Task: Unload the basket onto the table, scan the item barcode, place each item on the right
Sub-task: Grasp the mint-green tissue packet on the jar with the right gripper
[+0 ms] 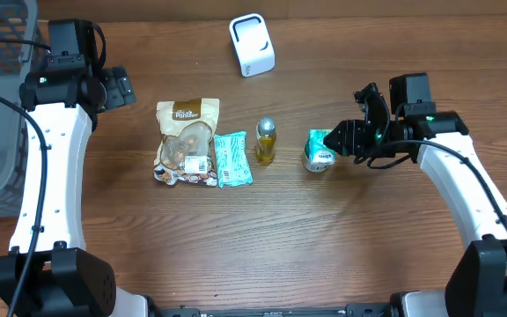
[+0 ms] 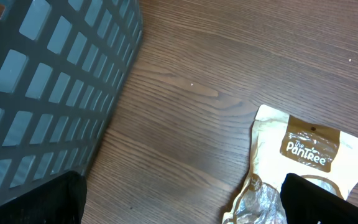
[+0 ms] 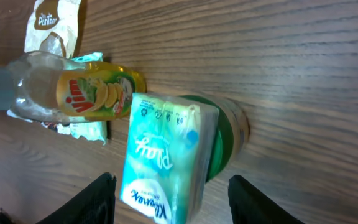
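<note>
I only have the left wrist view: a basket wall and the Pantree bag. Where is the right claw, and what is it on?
Observer: The right claw straddles a tissue pack at the right end of the item row. I cannot tell whether it grips.
Operator: Where's the scanner?
Observer: The white scanner stands on the table's far side, beyond the yellow bottle.
Operator: Anything crowding the pack?
Observer: A round green container sits directly behind it in the right wrist view.
</note>
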Controlling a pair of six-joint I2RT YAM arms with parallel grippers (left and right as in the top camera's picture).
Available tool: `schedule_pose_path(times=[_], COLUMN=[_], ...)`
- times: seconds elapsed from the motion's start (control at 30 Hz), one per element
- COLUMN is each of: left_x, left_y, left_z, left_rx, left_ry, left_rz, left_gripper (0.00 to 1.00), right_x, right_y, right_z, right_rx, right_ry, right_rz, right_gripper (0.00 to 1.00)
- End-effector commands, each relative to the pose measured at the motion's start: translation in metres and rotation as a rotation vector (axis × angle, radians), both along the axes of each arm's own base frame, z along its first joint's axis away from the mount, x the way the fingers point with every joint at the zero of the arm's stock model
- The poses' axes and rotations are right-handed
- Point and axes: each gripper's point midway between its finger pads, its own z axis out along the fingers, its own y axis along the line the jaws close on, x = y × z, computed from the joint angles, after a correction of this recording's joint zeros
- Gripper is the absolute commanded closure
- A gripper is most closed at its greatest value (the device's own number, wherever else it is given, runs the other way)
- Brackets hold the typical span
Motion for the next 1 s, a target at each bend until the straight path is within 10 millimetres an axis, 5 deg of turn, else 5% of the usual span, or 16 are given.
schedule_pose_path(times=[0.0,0.47,0.83,0.97], left_x=[0.001,0.001,0.001,0.001], left_y=[-0.001,-0.001,-0.001,-0.001], left_z=[0.0,0.0,0.0,0.0], left_rx=[0.018,0.018,0.018,0.018], left_ry=[0.009,0.009,0.01,0.01], left_rz=[-0.017,-0.017,-0.017,-0.017], left_gripper=[0.01,0.01,0.01,0.0], right_x=[-0.004,0.0,-0.002,0.0], right_y=[0.003,0.006,0.005,0.011], right_z=[-0.01,-0.027,-0.039,-0.028], right_rx=[0.003,0.017,0.007,0.049], right_ry=[0.016,0.002,0.04,0.026], right_rz=[-0.014,-0.046,-0.049,-0.035], right_gripper=[0.44,0.55,0.85,0.91])
